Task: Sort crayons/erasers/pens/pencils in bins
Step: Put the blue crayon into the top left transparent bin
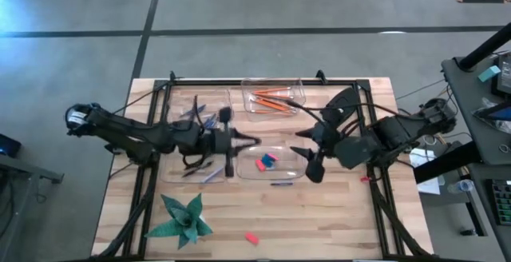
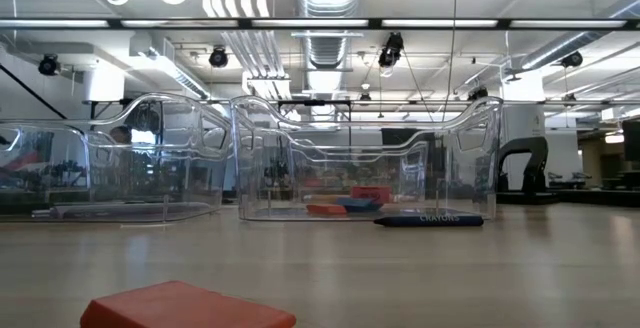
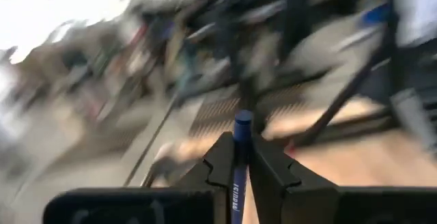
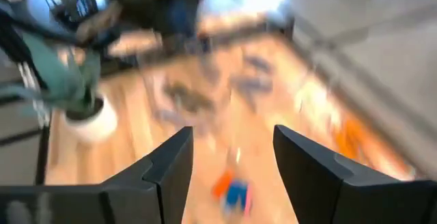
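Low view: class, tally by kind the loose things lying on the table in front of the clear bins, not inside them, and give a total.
Red eraser: 1
Blue crayon: 1
Total: 2

bright overhead ceiling lights; both wrist views badly motion-blurred, high view sharp.

Erasers point(image 1: 266, 161) in bin point(image 1: 291, 170) before pencils point(image 1: 270, 100)

A green potted plant stands on the wooden table point(image 1: 335, 222).
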You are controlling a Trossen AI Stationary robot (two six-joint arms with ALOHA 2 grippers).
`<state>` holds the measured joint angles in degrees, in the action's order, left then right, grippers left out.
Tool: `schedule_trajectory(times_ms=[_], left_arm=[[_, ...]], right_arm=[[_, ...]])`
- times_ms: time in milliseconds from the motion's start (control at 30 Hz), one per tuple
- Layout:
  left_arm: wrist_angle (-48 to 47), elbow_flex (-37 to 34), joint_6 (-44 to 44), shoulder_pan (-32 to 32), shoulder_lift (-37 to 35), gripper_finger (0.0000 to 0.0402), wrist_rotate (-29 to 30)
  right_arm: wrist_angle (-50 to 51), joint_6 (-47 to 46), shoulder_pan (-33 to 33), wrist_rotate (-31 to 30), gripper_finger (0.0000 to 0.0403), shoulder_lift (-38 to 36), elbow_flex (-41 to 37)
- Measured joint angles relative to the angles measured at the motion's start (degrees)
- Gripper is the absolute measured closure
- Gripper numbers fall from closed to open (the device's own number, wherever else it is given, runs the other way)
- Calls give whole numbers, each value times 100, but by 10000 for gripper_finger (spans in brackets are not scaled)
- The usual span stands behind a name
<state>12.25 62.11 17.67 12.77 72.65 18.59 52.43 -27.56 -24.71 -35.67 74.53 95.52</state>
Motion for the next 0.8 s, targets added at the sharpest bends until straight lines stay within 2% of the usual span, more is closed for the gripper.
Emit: schedule_trajectory(times_ms=[100,167,300,367,567,800], left_arm=[[-1255,0,-753,-288,-245,389,951],[-2210,0,-1262,-585,-401,389,1328],[-3811,-57,-2323,-1322,-523,389,1373],[-4309,-148,-2703,-1680,-513,389,1370],[-4528,-851,-3253,-2518,-446,389,1151],[-4527,-1620,-3823,-3018,-445,389,913]], right_arm=[[640,-774,-43,334,214,46,-26],[759,-1018,-96,444,218,69,-154],[785,-1192,-223,743,224,206,-502],[776,-1193,-285,976,226,272,-627],[729,-1627,-578,1218,231,511,-1002],[722,-2409,-1032,1340,232,797,-1398]])
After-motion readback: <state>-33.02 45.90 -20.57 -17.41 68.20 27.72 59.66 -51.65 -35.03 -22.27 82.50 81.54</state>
